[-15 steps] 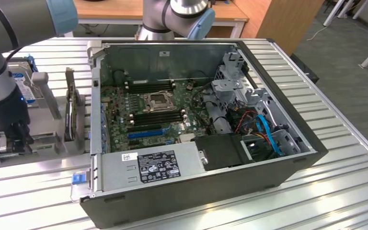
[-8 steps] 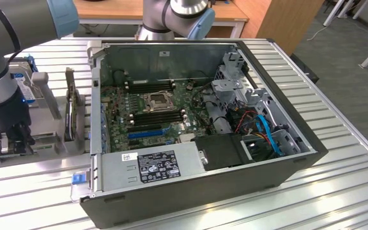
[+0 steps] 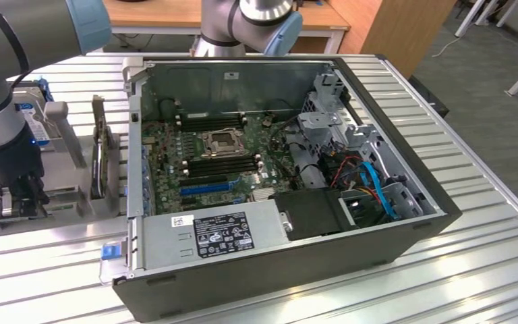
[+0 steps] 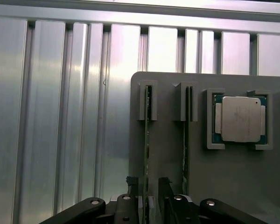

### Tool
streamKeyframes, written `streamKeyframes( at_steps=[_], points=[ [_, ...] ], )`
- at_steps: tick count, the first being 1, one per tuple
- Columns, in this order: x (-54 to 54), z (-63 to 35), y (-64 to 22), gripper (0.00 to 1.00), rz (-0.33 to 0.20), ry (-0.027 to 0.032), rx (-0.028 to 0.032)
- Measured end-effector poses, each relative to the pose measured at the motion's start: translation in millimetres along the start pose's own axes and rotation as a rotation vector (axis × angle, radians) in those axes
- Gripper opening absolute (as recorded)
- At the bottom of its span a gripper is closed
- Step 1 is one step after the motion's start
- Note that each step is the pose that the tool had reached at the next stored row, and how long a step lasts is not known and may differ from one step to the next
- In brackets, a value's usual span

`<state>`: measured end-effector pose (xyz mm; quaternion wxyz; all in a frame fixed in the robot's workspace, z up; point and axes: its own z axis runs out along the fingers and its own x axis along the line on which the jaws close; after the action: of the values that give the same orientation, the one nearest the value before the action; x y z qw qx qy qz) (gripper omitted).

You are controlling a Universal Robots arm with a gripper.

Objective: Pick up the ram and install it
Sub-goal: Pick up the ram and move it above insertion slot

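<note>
Ram stands on its long edge in a slot of a grey holder, not yet lifted, w/ the gripper straddling one end of it. Biggest thing in the scene is the slatted aluminium table, which carries everything. On it, mid exterior view, an open black PC case lies on its side, interior facing up. The robot arm runs from its base behind the case and hangs down at the exterior view's left, beside the case, over the holder. Inside the case: a green motherboard w/ a CPU socket in the middle and long black slots on either side of it. A silver PSU w/ a black label sits along the near wall, and blue cables lie in the drive-bay corner. Holder detail in the wrist view: the ram shows as a thin green edge, its far end seated in a notched bracket. A 2nd stick stands parallel just beside it in its own slot. That stick is btwn the ram and a square metal-lidded CPU, which lies flat in a recess. A small blue tab sticks out at the case's near corner. The fingers are only a little apart, one each side of the ram's near end, not pinching it. Whether a pad touches the board, can't tell.
</note>
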<state>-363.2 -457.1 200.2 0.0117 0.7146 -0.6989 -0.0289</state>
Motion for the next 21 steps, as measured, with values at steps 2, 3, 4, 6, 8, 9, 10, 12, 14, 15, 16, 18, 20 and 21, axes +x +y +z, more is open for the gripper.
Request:
streamKeyframes(
  at_steps=[2,3,4,6,8,9,10,12,14,15,16,18,20,21],
  points=[
    [0.0,0.2,0.0,0.31,0.000,0.0000,0.0000],
    [0.2,0.2,0.0,0.31,0.000,0.0000,0.0000],
    [0.6,0.3,-0.2,0.31,0.000,-0.0002,0.0003],
    [1.5,0.1,0.0,0.31,0.000,0.0000,0.0000],
    [2.2,0.1,0.1,0.31,0.000,0.0000,0.0000],
    [2.6,0.1,0.1,0.31,0.000,0.0000,0.0000],
    [2.8,0.0,0.1,0.31,0.000,0.0001,0.0000],
    [2.8,0.1,0.0,0.31,0.000,0.0000,0.0001],
    [2.9,0.1,0.0,0.31,0.000,0.0000,0.0001],
    [2.9,0.1,-0.1,0.31,0.000,0.0000,0.0001],
    [3.1,0.0,-0.9,0.31,0.000,0.0000,0.0000],
    [3.0,0.0,-1.5,0.31,0.000,-0.0001,0.0001],
    [2.9,0.0,-1.6,0.31,0.000,0.0000,0.0000],
    [2.9,-0.1,-1.5,0.31,0.000,0.0000,-0.0001]
  ],
)
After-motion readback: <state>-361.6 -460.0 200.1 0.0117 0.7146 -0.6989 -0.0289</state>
